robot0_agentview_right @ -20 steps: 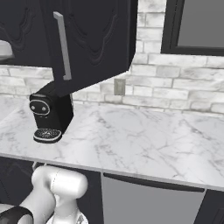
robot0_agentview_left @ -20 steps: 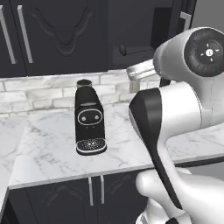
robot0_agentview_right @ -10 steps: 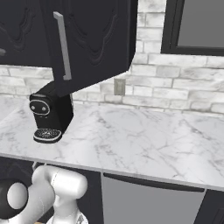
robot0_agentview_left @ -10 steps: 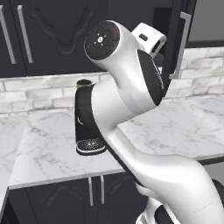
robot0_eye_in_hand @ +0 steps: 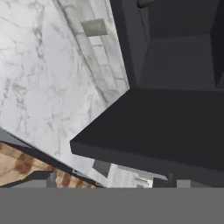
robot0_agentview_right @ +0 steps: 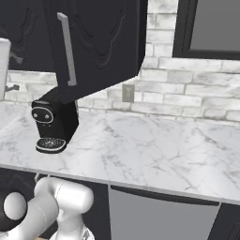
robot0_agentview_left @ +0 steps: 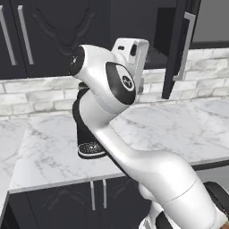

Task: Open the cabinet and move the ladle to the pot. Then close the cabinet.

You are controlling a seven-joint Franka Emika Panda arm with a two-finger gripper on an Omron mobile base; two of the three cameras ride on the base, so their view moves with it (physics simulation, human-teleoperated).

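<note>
The cabinet hangs on the wall with its right door swung open; the long silver handle shows on that door. From the right base view the same door juts out over the counter. My arm is raised, with the hand level with the cabinet's dark opening. In the hand view my gripper is open and holds nothing, its tips wide apart below the door's edge. The dark cabinet interior lies beyond. A small rounded shape sits at the top edge; it is part of the ladle. The pot is out of view.
A black coffee machine stands on the white marble counter, under the open door and right behind my arm. A wall outlet sits in the brick backsplash. Black under-counter cabinets run below. A dark window is at upper right.
My arm has swung from the right side of the left base view to its middle. The hand has risen towards the open cabinet. The door and coffee machine have not moved.
</note>
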